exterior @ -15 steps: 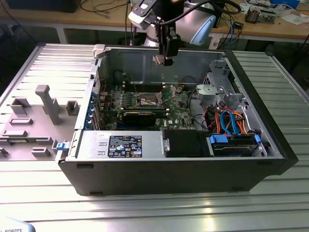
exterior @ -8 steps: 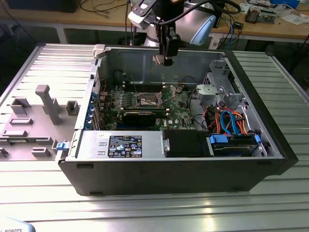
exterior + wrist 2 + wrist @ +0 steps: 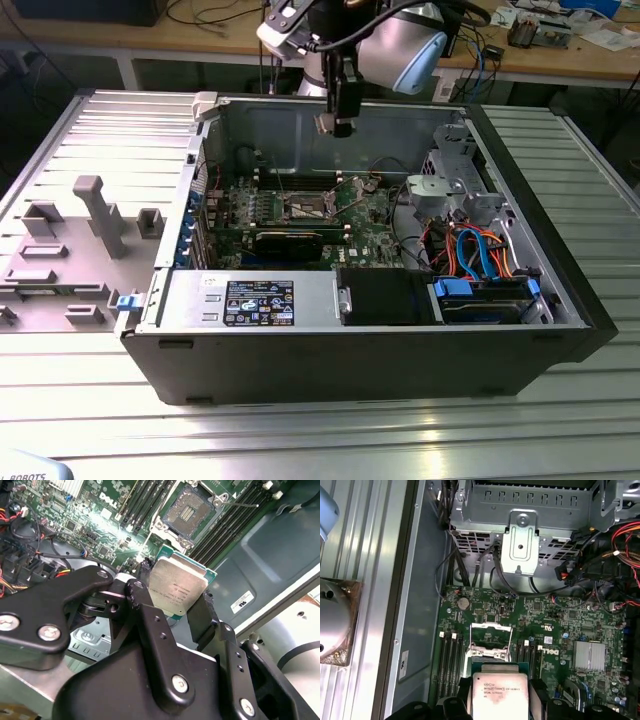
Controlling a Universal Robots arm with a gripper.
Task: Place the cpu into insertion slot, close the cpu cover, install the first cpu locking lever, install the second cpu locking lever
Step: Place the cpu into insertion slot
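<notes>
My gripper hangs above the open computer case, shut on the cpu. In both wrist views the cpu is a silver-topped square chip pinched at two opposite edges by black fingers. The insertion slot lies below on the green motherboard, uncovered, its dark contact field showing. The cpu cover stands hinged open at the slot's edge. A thin locking lever sticks out beside the slot. The cpu is well above the slot, touching nothing.
Long memory slots flank the socket. A black graphics card lies in front of it. A metal drive cage and blue and orange cables fill the exterior view's right. A grey fixture sits outside the case.
</notes>
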